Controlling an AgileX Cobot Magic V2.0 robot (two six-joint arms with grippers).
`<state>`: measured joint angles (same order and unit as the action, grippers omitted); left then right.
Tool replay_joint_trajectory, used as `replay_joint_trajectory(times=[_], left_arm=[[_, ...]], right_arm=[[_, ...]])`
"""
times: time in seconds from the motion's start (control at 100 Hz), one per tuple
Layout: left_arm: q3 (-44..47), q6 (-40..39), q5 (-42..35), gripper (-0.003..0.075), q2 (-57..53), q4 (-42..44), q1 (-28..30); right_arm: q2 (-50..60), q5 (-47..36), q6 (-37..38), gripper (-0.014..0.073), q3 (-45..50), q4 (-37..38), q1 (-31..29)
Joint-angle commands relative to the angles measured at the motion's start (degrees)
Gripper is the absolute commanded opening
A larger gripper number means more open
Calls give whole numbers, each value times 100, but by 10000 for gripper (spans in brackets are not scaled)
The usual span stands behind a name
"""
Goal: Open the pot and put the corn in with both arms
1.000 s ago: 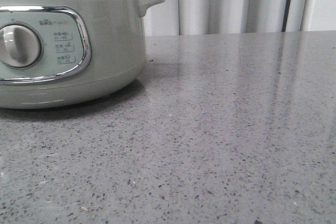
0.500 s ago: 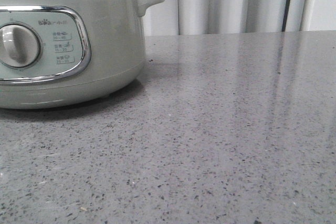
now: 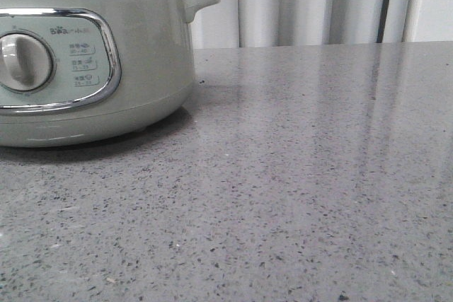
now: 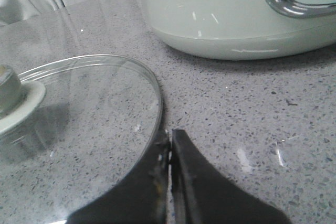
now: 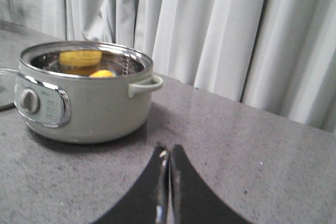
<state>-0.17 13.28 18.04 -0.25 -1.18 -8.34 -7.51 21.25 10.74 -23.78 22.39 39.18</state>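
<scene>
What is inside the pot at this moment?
Inside the pot the yellow corn shows below the steel rim, with its reflection on the inner wall. The pot's bottom is hidden.

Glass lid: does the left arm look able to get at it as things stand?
Probably yes. The left gripper, fingers together, sits right at the rim of the glass lid lying flat on the counter; nothing stands between them.

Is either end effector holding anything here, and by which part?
Nothing is held. The left end effector and right end effector are both shut and empty; the corn lies in the pot.
</scene>
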Motion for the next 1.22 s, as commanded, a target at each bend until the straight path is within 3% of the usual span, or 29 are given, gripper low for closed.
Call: replay_joint_trajectory(times=[0.0,0.16,0.3,0.45,0.55,1.21], left_arm=[[153,11,-270,-20,-167,8,-39],[153,11,-270,-20,-167,8,-39],[153,11,-270,-20,-167,8,-39],[153,11,-270,-20,-167,8,-39],[153,11,-270,-20,-167,8,-39],[153,11,-270,-20,-167,-6,-39]], right_arm=[[113,-470,0,-43,314,127,-347],[566,-517,0,-43,1249,-111,-1278],[693,-1012,0,-43,2017,-1014,-2140],[831,-1094,0,-43,2557,-1103,-2699],[940,-332,0,-43,2537,-1101,-2805],[940,-383,0,-43,2537,-1091,-2805]])
